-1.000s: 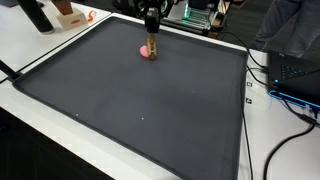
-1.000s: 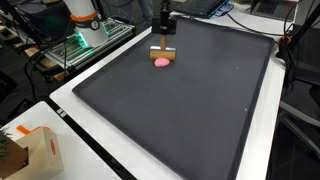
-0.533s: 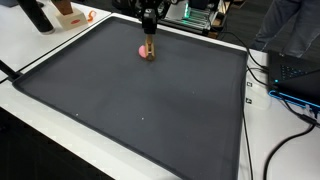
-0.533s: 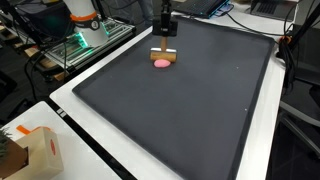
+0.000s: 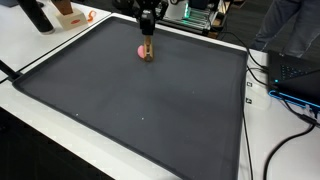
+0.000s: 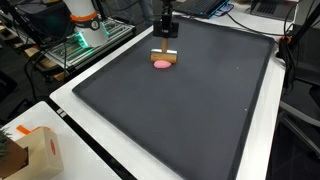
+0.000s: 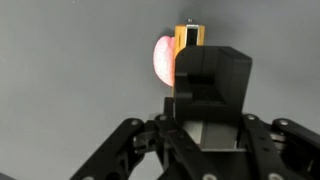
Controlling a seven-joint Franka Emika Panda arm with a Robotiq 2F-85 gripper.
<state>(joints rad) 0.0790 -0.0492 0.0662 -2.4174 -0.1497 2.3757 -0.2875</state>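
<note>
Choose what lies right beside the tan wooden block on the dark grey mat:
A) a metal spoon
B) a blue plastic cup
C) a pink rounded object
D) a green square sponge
C: in an exterior view, the pink rounded object lies right beside the tan wooden block on the dark grey mat; the wrist view shows the same pair.

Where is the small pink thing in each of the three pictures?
Exterior view: pink thing top centre, left of the wooden block.
Exterior view: pink thing top centre, below the wooden block.
Wrist view: pink thing upper centre, left of the wooden block.
Shared landmark: the wooden block.
</note>
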